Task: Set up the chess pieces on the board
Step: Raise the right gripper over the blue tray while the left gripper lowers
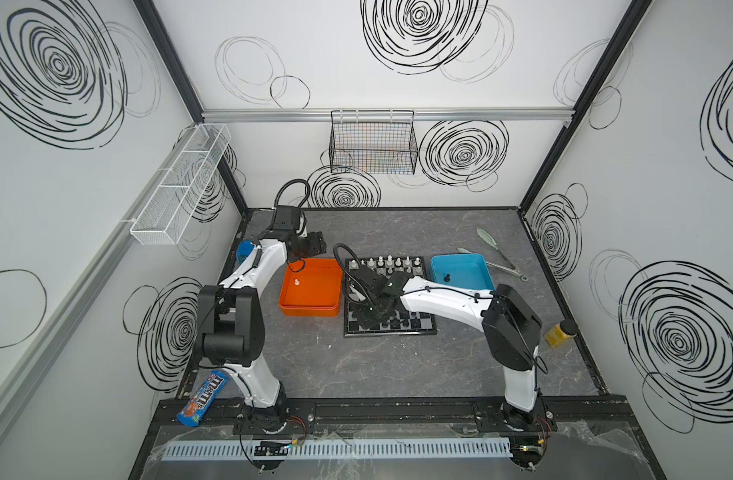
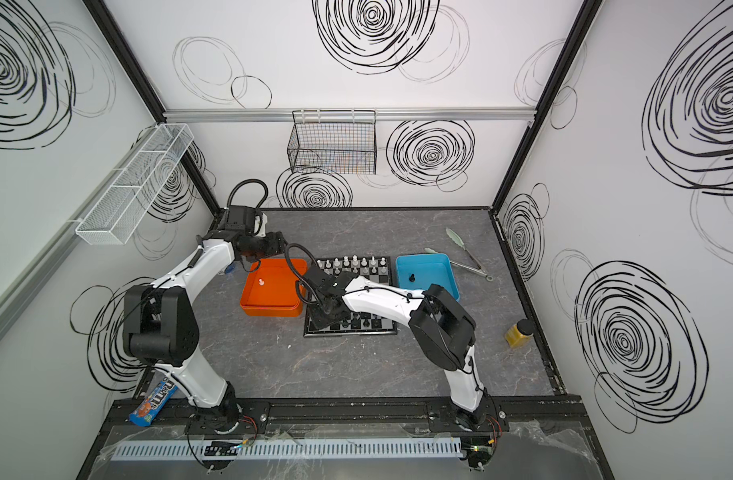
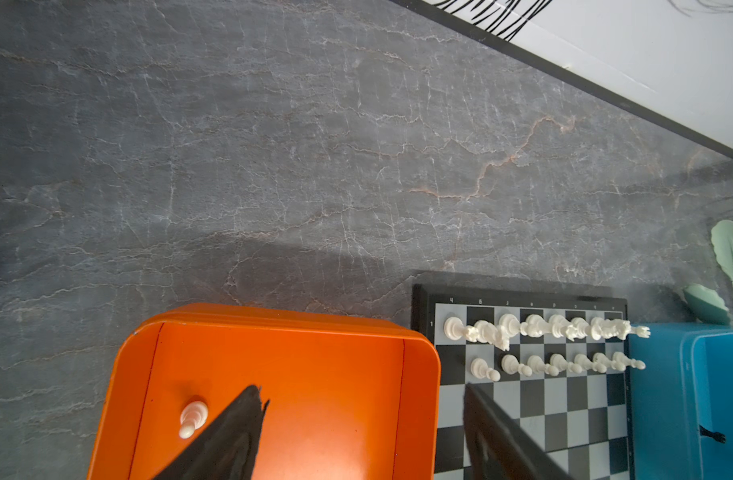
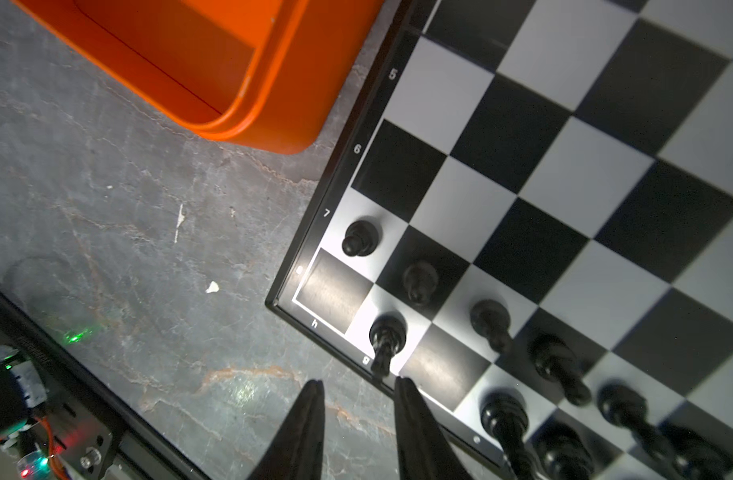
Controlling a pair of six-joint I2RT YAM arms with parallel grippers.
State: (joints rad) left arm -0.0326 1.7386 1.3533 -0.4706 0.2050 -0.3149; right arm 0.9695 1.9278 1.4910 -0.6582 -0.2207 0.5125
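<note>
Right gripper (image 4: 358,381) (jaws apart) hangs beside a black chess piece (image 4: 387,332)

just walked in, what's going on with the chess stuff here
Two arms are setting up a chess board. The right gripper hovers open at its near corner, beside a black piece it isn't gripping; the corner square is bare. The left gripper hangs open near the orange tray, which holds one white pawn. The white pawn row has one gap. One loose black piece sits in the blue tray.

Top views high overhead, wrist views close, downward, all sharing the board (image 1: 425,325)
</note>
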